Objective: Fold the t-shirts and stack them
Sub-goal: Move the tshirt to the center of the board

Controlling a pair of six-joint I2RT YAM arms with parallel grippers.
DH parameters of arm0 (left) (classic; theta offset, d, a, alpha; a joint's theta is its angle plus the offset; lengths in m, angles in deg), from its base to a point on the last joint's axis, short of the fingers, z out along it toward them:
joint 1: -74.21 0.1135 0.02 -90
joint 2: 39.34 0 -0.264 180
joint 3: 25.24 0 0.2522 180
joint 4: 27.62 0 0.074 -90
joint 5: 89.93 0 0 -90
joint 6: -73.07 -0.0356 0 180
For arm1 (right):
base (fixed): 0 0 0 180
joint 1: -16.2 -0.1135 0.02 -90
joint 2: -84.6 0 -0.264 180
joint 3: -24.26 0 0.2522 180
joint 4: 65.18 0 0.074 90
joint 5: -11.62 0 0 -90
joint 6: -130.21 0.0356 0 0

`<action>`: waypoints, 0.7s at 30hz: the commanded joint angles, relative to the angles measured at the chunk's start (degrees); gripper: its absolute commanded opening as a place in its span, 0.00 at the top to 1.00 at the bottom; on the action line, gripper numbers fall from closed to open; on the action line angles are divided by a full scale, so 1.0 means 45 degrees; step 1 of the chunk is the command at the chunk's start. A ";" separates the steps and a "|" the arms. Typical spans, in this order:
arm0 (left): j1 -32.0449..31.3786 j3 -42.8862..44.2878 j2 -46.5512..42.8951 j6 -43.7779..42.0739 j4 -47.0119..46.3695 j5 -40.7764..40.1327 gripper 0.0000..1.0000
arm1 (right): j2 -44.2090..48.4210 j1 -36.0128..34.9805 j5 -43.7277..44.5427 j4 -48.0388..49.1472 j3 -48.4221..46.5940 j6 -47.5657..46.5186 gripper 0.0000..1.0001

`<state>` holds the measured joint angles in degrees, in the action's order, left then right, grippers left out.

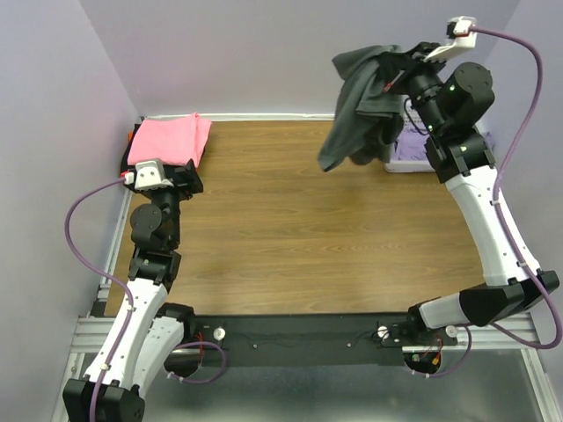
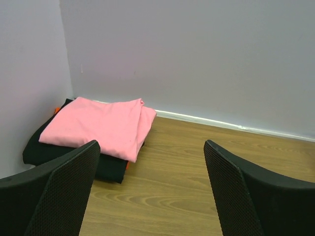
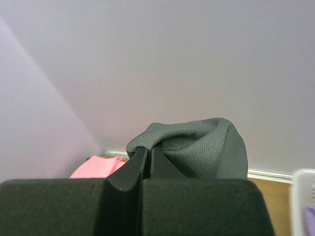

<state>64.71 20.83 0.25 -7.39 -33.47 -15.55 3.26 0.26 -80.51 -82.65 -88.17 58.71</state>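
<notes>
Mostly under pink t-shirt, black t-shirt

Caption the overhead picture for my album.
Right hand holds a charcoal t-shirt aloft; a folded pink t-shirt lies far left.

I count five shirts: grey shirt, pink shirt, black shirt, orange shirt, lavender shirt; can't tell if more lavender hidden. One basket. Two grippers: left gripper, right gripper.
</notes>
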 commanded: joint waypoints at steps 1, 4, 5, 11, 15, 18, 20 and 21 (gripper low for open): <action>0.0021 0.0045 -0.0069 0.0243 -0.0269 0.0891 0.07 | -0.0224 -0.1161 -0.0757 0.0140 -0.0320 0.0263 0.98; 0.0001 0.0142 0.0243 0.0438 -0.0289 0.1379 0.09 | -0.0420 -0.1222 -0.0447 0.0159 0.0710 0.0770 0.98; -0.0018 0.0201 0.0418 0.0516 -0.0289 0.1651 0.10 | -0.0401 -0.1242 -0.0212 0.0198 0.1161 0.1023 0.98; -0.1031 -0.0130 0.1103 0.1179 -0.0660 0.1732 0.11 | -0.0088 -0.1222 0.4881 0.0276 0.5691 0.1922 0.00; -0.2750 -0.1105 0.2020 0.1804 -0.1557 0.1420 0.12 | 0.0106 -0.1222 0.5358 0.0334 0.8290 0.2313 0.00; -0.3941 -0.1768 0.2877 0.2505 -0.2064 0.1381 0.13 | 0.0398 -0.1222 0.4673 0.0627 0.9326 0.2645 0.00; -0.4898 -0.2024 0.3308 0.2800 -0.2280 0.1245 0.14 | 0.0555 -0.1222 0.4439 0.0725 1.0206 0.2724 0.00; -0.5191 -0.2276 0.3717 0.3130 -0.2571 0.1167 0.14 | 0.0653 -0.1222 0.4458 0.0726 1.0460 0.2744 0.00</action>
<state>45.52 13.12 13.82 1.83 -40.25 -9.73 2.71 -5.25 -62.37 -81.77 -45.09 68.63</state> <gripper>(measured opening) 0.866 0.998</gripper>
